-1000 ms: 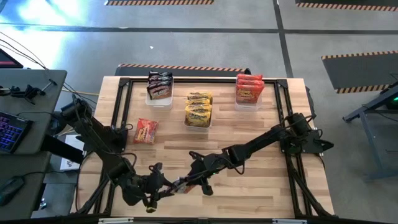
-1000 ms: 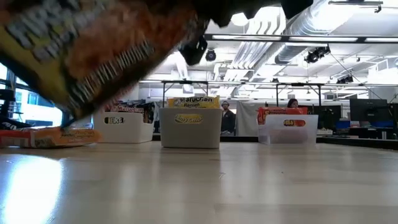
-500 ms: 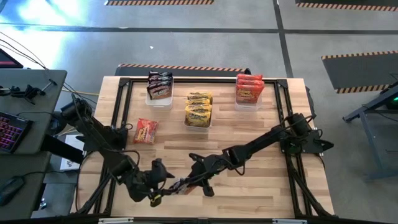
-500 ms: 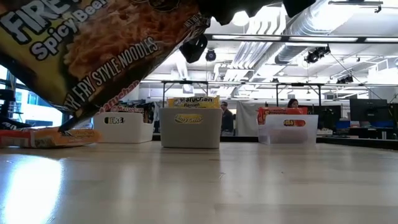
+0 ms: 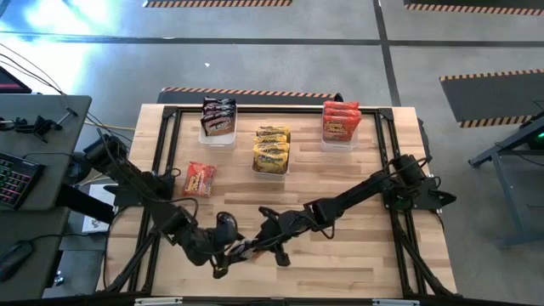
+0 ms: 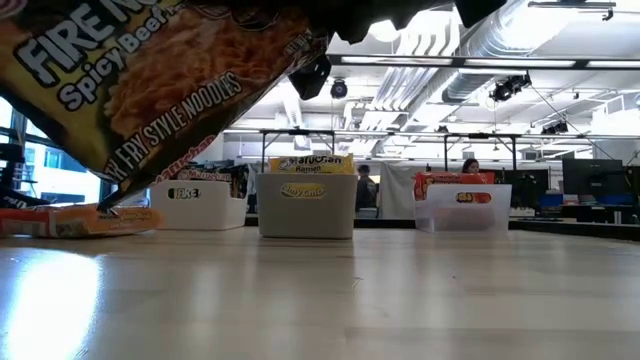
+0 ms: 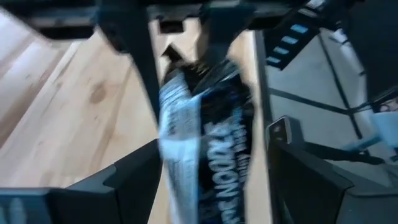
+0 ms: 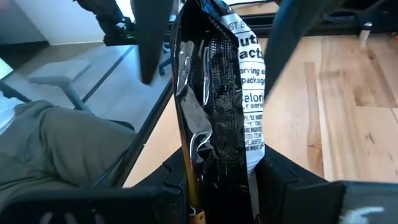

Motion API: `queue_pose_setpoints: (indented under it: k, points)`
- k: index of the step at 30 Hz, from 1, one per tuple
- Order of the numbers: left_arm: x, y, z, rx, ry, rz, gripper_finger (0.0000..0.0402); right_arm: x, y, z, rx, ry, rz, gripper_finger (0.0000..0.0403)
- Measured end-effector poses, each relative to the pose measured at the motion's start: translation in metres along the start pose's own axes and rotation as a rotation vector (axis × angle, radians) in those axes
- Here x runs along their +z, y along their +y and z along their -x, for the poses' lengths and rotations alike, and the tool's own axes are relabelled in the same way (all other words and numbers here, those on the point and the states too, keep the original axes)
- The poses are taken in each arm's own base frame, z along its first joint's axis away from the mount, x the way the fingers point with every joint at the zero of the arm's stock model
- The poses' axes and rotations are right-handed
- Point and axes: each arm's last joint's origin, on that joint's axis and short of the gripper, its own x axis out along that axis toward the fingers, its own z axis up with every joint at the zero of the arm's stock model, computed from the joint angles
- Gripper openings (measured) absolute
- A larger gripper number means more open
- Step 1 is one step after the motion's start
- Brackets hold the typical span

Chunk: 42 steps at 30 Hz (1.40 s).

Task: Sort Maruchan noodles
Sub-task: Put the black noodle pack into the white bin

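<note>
maruchan noodles packet (image 8: 217,106) pinched in right gripper (image 8: 217,186), left gripper (image 7: 205,180) spread wide, wooden table (image 5: 340,178), workshop beyond

- The left arm is dark and has many joints. It comes in from the left side and bends low at the near edge of the worktop.
- The left pincer (image 5: 223,255) has its two dark fingers (image 7: 124,183) spread wide, one on each side of the dark shiny plastic noodle packet (image 7: 208,146), with a gap.
- The right arm is dark too. It stretches long from the right side toward the middle.
- The right pincer (image 5: 265,245) squeezes one end of that packet between its fingers (image 8: 283,180).
</note>
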Motion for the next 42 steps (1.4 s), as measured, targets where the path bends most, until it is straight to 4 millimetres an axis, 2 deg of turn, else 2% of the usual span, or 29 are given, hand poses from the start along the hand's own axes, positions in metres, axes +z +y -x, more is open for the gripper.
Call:
queue_pose_setpoints:
  k: [7,15,18,25,27,35,38,42]
  points:
    - [-0.005,0.009,-0.001,0.092,0.048,0.020,0.0278,0.002,0.000,0.000,-0.024,-0.030,-0.017,0.0094]
    - [-0.007,0.008,0.000,0.089,0.054,0.012,0.0264,0.005,0.002,0.000,-0.045,-0.068,-0.014,0.0094]
    - [-0.007,0.008,0.000,0.088,0.053,0.017,0.0230,0.005,0.002,0.000,-0.061,-0.071,-0.003,0.0094]
    - [-0.007,0.008,0.001,0.086,0.057,-0.035,0.0102,0.006,0.002,0.000,-0.069,-0.078,-0.010,0.0095]
    - [-0.006,0.009,0.001,0.074,0.069,-0.033,0.0080,0.005,0.003,0.000,-0.068,-0.077,-0.006,0.0100]
    - [-0.004,0.014,0.014,0.049,0.159,-0.081,0.0080,0.004,0.007,0.000,-0.083,-0.075,0.038,0.0174]
    - [0.001,0.024,0.025,0.074,0.199,-0.095,0.0080,0.003,0.006,0.002,-0.096,-0.036,0.042,0.0193]
    - [0.010,0.043,0.043,0.128,0.251,-0.135,0.0080,0.006,0.006,0.011,-0.117,0.023,0.045,0.0198]
